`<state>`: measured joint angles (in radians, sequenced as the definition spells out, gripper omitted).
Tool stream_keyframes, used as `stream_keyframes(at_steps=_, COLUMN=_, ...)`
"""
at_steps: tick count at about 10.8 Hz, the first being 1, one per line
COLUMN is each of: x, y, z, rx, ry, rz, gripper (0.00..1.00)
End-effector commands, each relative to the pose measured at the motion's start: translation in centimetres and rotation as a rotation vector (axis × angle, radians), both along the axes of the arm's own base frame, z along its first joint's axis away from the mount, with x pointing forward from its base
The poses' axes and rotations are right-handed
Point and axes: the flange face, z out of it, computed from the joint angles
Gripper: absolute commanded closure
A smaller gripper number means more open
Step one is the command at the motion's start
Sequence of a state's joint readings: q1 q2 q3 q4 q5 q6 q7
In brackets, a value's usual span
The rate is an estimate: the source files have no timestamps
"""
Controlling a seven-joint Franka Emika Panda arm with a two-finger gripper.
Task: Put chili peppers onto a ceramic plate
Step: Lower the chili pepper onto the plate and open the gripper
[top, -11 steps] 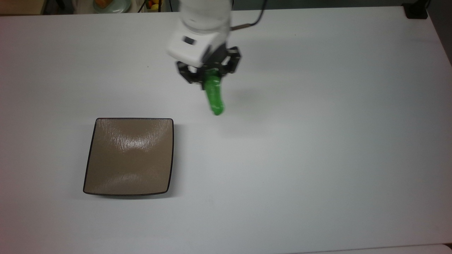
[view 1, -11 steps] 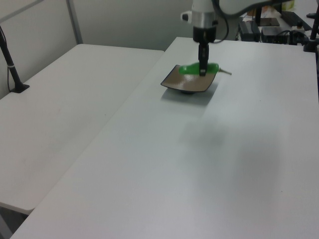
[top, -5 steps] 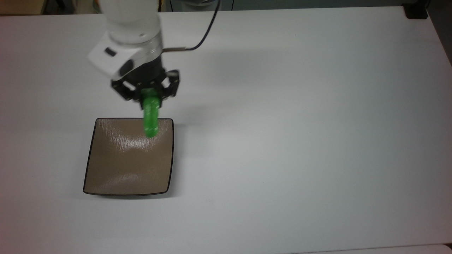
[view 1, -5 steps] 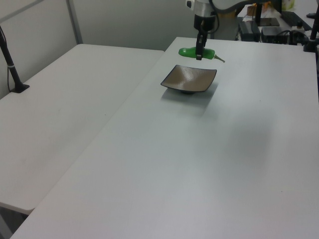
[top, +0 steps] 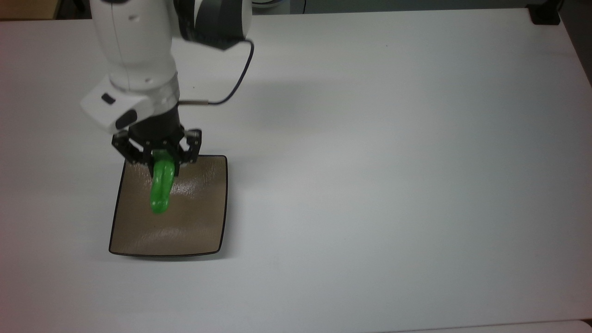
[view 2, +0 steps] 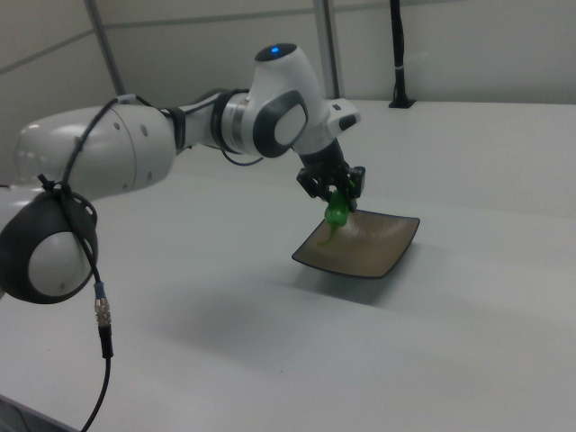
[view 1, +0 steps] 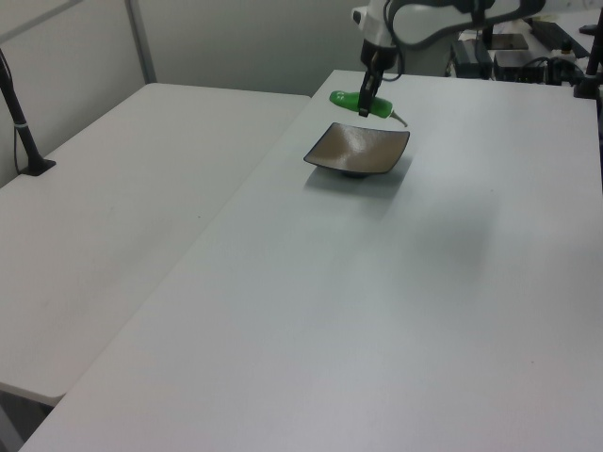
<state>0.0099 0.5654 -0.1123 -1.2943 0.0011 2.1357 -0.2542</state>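
- Carrying the chili pepper (top: 161, 189) over the ceramic plate (top: 194, 231), the gripper (top: 158, 159) has its two fingers pinched around the middle of the pepper's green body; it sticks out on both sides of them.
- In the top view the pepper overlaps the plate's upper-left part, with the gripper at the plate's top edge.
- In the left view the pepper (view 1: 358, 102) hangs clear above the plate (view 1: 363, 155), roughly level, its thin stem pointing to the left view's right.
- In the right view the pepper (view 2: 337, 214) dangles from the gripper (view 2: 335, 193) above the plate's far rim (view 2: 396, 219), not touching it.
- The plate sits alone on the white table (top: 393, 185).
- The step in hand looks like the end of the transport: the pepper is over the target but not yet set down.
- Next, I judge, comes a descent toward the plate's middle, then spreading the fingers close to the surface so the glossy pepper does not roll or bounce off the curved plate.
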Motion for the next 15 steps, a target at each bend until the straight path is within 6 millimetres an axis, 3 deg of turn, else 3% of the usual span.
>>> stream_keyframes(at_steps=1, x=1.8, y=-0.6, z=-3.0, rx=-0.018, ry=-0.056, rz=0.017, gripper=0.93)
stream_keyframes(at_steps=6, x=2.9, y=-0.8, z=-7.9, rx=-0.023, ry=-0.087, rz=0.018, gripper=0.93)
stream_keyframes(at_steps=15, x=3.1, y=-0.3, z=-10.7, rx=-0.016, ry=-0.061, rz=0.018, gripper=0.92)
